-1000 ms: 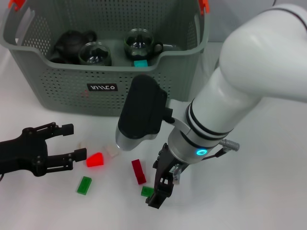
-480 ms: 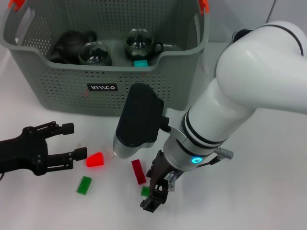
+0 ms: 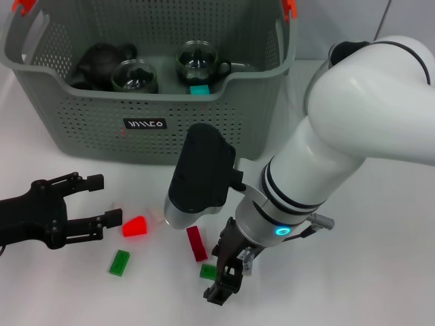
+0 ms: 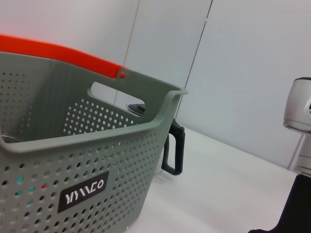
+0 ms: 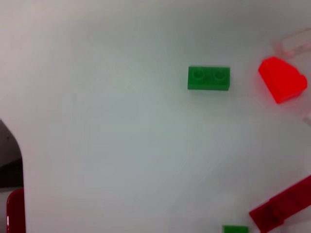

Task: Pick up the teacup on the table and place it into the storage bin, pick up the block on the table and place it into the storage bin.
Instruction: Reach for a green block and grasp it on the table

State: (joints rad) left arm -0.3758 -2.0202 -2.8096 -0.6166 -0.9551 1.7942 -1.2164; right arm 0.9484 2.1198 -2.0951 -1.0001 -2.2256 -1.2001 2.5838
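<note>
Surface: we're over a white table [image 3: 380, 272] with a pale wall behind it.
Storage bin: the grey-green storage bin [image 3: 204, 129] fills the 12 o'clock end, orange clips at its handles, black label on the front.
Inside it: we spot two glass teacups [image 3: 134, 76], a dark teapot [image 3: 102, 58] and a teal block [image 3: 198, 89].
Right gripper: the right gripper [image 3: 228, 275] is down at 6 o'clock, right by a small green block [image 3: 207, 272]; its fingers are open.
Left gripper: the left gripper [image 3: 102, 200] sits at 8 o'clock, fingers spread, nothing held, a bright red block [image 3: 134, 226] just beside it.
Other blocks: dark red block [image 3: 196, 243] at centre, another green block [image 3: 119, 262] at 7 o'clock.
</note>
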